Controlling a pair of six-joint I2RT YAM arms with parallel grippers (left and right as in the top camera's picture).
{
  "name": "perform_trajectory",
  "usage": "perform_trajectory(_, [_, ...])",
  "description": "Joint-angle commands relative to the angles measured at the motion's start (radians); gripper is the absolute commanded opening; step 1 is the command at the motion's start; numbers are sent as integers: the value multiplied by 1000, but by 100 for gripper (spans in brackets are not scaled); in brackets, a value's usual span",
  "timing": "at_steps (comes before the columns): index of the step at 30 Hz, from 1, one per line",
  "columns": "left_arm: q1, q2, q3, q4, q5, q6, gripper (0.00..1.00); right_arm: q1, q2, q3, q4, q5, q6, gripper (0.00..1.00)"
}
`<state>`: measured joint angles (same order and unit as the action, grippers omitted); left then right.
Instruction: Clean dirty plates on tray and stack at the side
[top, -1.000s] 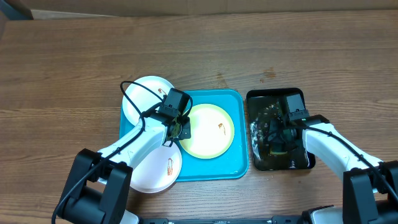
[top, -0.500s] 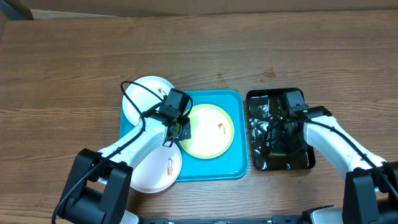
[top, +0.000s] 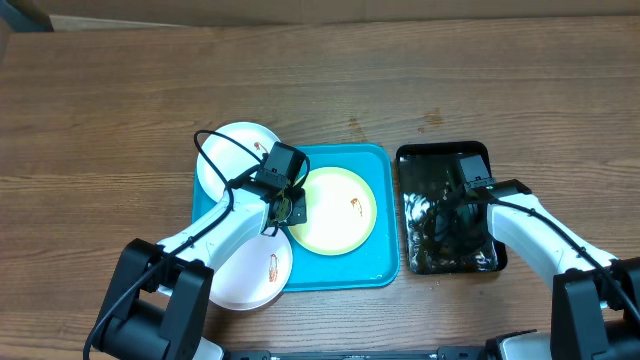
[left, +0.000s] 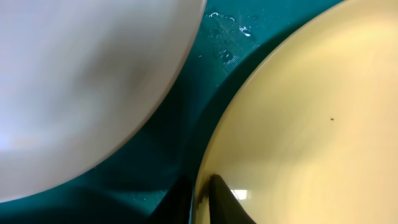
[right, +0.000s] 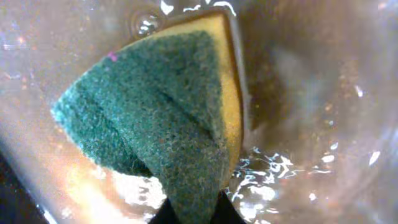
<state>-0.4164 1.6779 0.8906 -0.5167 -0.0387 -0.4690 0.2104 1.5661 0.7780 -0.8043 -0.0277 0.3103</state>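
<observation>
The right gripper (right: 189, 216), clamped on the sponge (right: 168, 118) in the black tray (top: 420, 160), has the yellow plate (top: 345, 210) to its left, rim seemingly pinched by the left gripper (left: 200, 202).

Matt brown grained wood for the table (top: 120, 100); turquoise tray (top: 345, 272) smooth glossy plastic beaded with water; yellow-green-rimmed plate (top: 338, 210) and white plates (top: 235, 150) smooth, softly shiny; black tray (top: 440, 156) at right glossy, wet; sponge (right: 161, 118) rough green scouring fibre over yellow foam.

sponge (right: 155, 118): green face, yellow edge | pinched by right hand (right: 189, 214) | wet surface (right: 323, 93) beneath
</observation>
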Motion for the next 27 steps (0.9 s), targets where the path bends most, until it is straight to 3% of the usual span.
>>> perform_trajectory(1, [4, 11, -5, -3, -13, 1, 14, -5, 5, 27, -10, -14, -4, 52])
perform_trajectory(3, [4, 11, -5, -3, -13, 1, 15, -5, 5, 50, -6, -3, -4, 71])
perform_trajectory(5, [4, 11, -5, -3, -13, 1, 16, -5, 5, 55, 18, 18, -4, 79])
perform_trajectory(11, [4, 11, -5, -3, -13, 1, 17, -5, 7, 40, 86, 52, -4, 75])
perform_trajectory(14, [4, 11, -5, -3, -13, 1, 17, -3, 8, 32, 92, 52, -4, 66])
perform_trajectory(17, [4, 11, -5, -3, -13, 1, 17, -3, 8, 29, 93, 52, -4, 34])
perform_trajectory(20, [4, 11, -5, -3, -13, 1, 17, -3, 8, 35, 91, 52, -6, 26])
perform_trajectory(22, [4, 11, -5, -3, -13, 1, 17, -10, 6, 63, 61, 48, -31, 13])
perform_trajectory(23, [4, 11, -5, -3, -13, 1, 17, -11, 5, 89, 29, 49, -31, 12])
perform_trajectory(24, [4, 11, -5, -3, -13, 1, 17, -12, 5, 114, -3, 48, -31, 18])
perform_trajectory(27, [4, 11, -5, -3, -13, 1, 18, -12, 5, 180, -103, 49, -31, 58])
